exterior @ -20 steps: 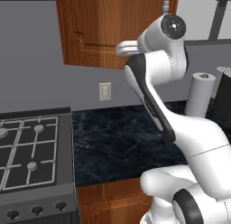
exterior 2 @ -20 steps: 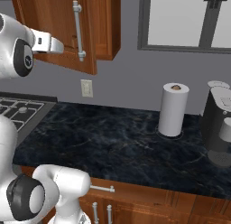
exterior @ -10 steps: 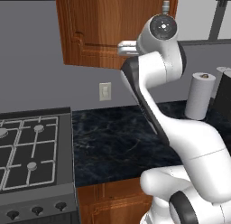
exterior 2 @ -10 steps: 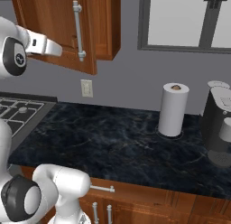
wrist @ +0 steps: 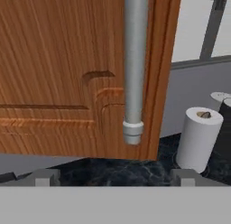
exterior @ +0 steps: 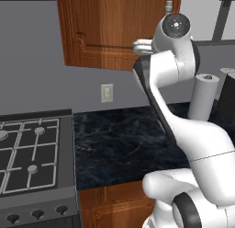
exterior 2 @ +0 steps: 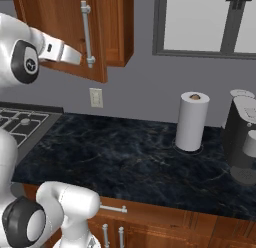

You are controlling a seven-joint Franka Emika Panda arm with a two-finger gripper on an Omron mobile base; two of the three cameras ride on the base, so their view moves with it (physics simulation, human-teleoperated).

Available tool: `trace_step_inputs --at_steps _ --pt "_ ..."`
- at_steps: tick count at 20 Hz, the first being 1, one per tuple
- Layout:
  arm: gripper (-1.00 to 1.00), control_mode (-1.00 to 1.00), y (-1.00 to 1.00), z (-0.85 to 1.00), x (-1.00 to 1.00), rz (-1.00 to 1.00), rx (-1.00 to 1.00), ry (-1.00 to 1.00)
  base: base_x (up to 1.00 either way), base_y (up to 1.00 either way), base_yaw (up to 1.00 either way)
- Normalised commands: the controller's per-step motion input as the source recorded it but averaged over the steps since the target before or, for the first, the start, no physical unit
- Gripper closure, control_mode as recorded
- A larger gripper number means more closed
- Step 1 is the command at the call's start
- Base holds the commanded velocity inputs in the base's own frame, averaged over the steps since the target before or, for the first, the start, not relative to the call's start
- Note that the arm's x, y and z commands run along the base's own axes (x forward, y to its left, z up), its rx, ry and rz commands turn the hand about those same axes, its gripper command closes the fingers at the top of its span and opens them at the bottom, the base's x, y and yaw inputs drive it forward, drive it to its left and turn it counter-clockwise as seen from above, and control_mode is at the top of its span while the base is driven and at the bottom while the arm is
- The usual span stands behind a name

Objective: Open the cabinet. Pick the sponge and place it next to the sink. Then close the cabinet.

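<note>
One door stood between you and the sponge, and it was shut at this moment: the cabinet (exterior: 117, 29) hung on the wall above the dark countertop (exterior: 133, 144), its panel flat against the box. Your pincer (wrist: 115, 178) was raised to the lower end of the silver bar handle (wrist: 134, 65), with its two tips spread wide on either side of the bar and gripping nothing, which looked like the stance for closing on the handle to pull. From the right base view, the hand reached toward the handle's lower mount (exterior 2: 90, 59), just beside it; whether it touched, you could not tell. The sponge was presumably inside, hidden by the door, and the sink lay outside these views. A paper towel roll (exterior 2: 192, 121) and a dark coffee machine (exterior 2: 242, 142) stood well off to the right.
</note>
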Motion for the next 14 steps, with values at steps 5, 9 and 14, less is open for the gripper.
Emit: trace_step_inputs --at_steps 5,9,14 --pt "-1.0 -1.0 -1.0 0.0 -0.26 -0.09 0.16 0.0 0.0 0.0 0.0" --pt "-1.0 -1.0 -1.0 0.0 -0.13 -0.14 0.24 0.0 0.0 0.0 0.0" --pt "-1.0 -1.0 -0.88 0.0 0.0 -0.13 0.33 0.0 0.0 0.0 0.0"
